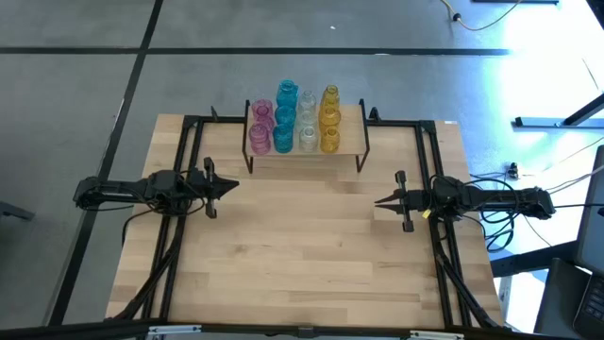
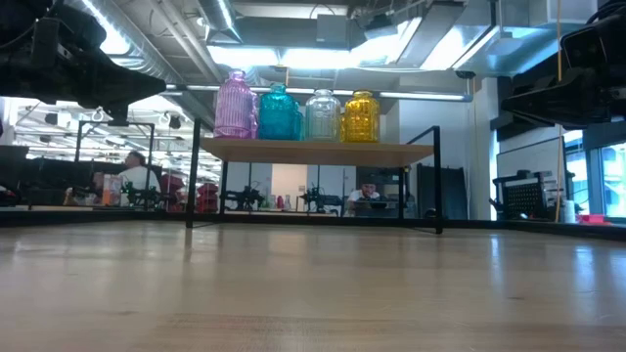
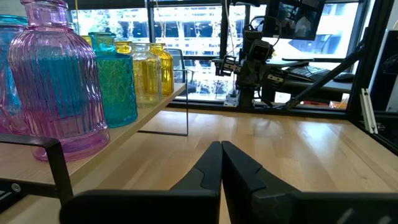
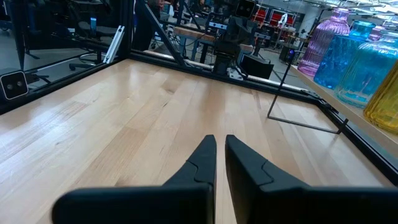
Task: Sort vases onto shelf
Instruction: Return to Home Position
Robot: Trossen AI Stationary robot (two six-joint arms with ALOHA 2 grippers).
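- High view: translucent pink, teal, clear and amber glass vases (image 1: 294,119) in crowded rows on light-wood black-legged shelf (image 1: 351,147), overlapping, count unclear.
- Left gripper (image 1: 232,186) clenched, empty, short of shelf.
- Right gripper (image 1: 379,201) likewise clenched, empty, opposite.

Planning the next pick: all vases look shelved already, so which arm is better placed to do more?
Neither. The vases all stand in colour rows on the shelf. The left gripper and right gripper hang shut and empty at matching spots on either side, with no vase on the table.
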